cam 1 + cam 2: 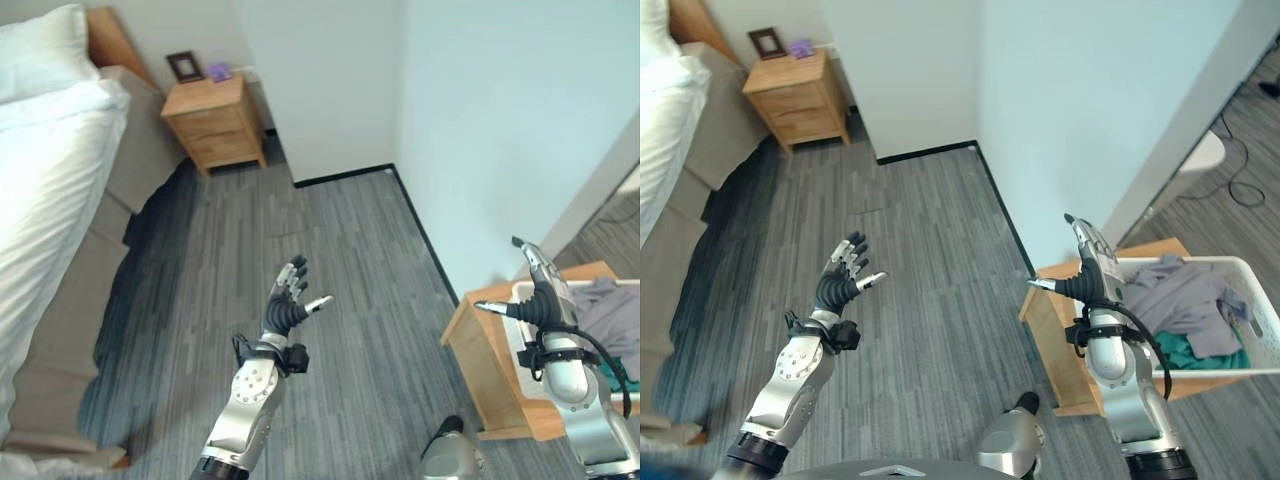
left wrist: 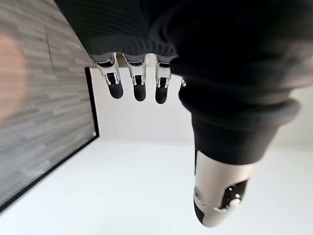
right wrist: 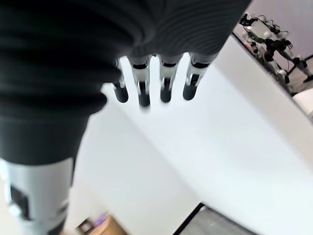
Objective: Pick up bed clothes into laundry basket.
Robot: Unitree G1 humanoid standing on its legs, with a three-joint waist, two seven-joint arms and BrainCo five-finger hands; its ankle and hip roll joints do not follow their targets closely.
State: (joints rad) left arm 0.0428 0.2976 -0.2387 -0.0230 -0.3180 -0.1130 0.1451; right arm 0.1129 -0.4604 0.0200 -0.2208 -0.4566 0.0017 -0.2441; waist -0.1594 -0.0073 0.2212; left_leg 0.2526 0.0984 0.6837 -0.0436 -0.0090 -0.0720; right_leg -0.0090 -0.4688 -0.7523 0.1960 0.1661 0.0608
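The white laundry basket stands at the right on a low wooden table, holding grey clothes and a green garment. The bed with white bedding and a pillow runs along the left. My left hand is raised over the grey floor in the middle, fingers straight and spread, holding nothing. My right hand is upright beside the basket's near end, fingers straight, empty. In the wrist views the left hand's fingers and the right hand's fingers point at a white wall.
A wooden nightstand with a picture frame and a purple thing stands by the far wall. A white wall corner juts out between the bed side and the basket. Grey plank floor lies between them.
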